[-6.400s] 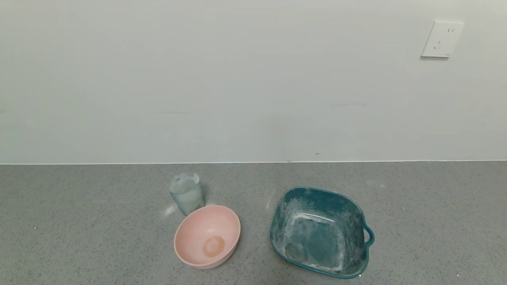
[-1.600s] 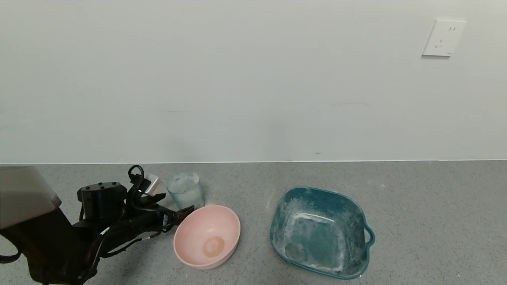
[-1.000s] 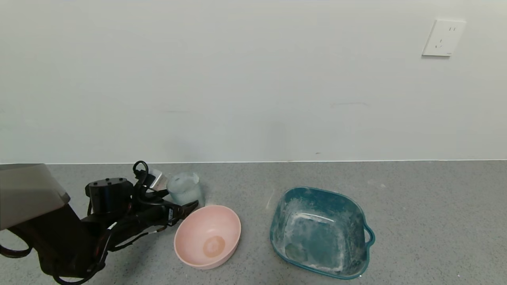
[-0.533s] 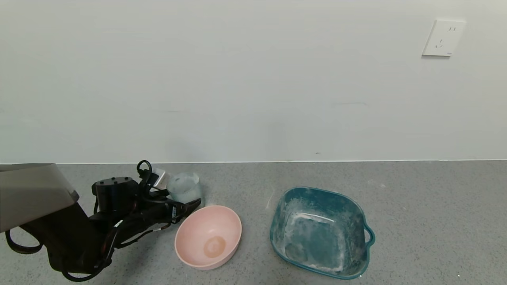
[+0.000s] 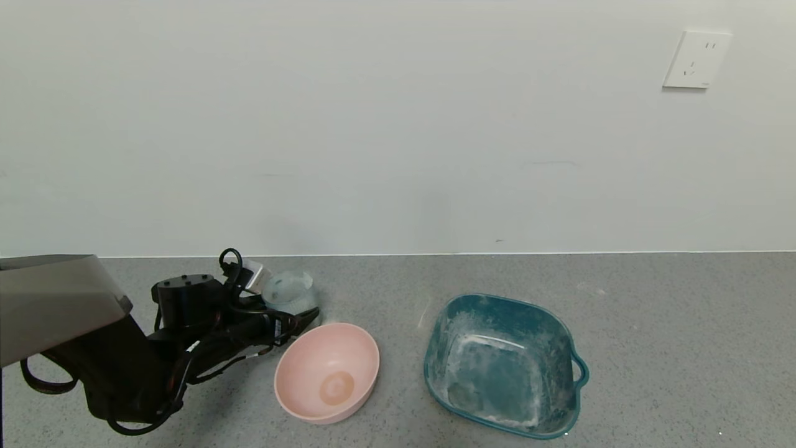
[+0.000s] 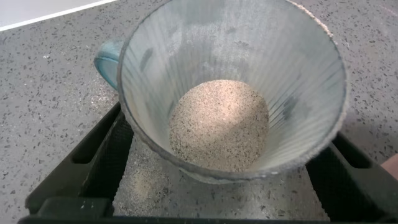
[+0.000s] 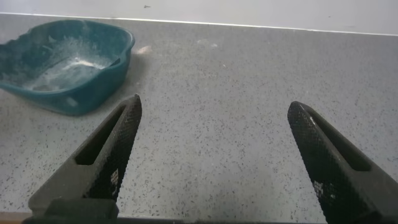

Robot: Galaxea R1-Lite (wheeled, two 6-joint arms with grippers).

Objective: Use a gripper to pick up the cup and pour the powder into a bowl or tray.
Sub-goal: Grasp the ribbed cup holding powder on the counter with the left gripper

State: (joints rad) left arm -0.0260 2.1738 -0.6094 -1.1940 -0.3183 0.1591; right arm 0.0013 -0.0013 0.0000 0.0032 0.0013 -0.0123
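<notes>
The cup (image 5: 290, 292) stands upright on the grey counter, just behind the pink bowl (image 5: 328, 371). My left gripper (image 5: 290, 303) is open, one black finger on each side of the cup's lower body. In the left wrist view the ribbed cup (image 6: 292, 68) fills the space between the fingers (image 6: 93, 165), with a small gap on either side. Beige powder (image 6: 219, 124) lies in its bottom, and its handle (image 6: 107, 59) sticks out on one side. My right gripper (image 7: 214, 124) hangs open over bare counter and does not show in the head view.
A teal tray (image 5: 436, 348) with white dusty smears sits right of the bowl; the right wrist view shows the tray (image 7: 93, 93) farther off. A wall with a socket (image 5: 695, 60) runs close behind the counter. A faint powder smear lies beside the cup.
My left arm has slid right and forward along the counter, and its open fingers now straddle the cup. Cup, bowl and tray stay where they were.
</notes>
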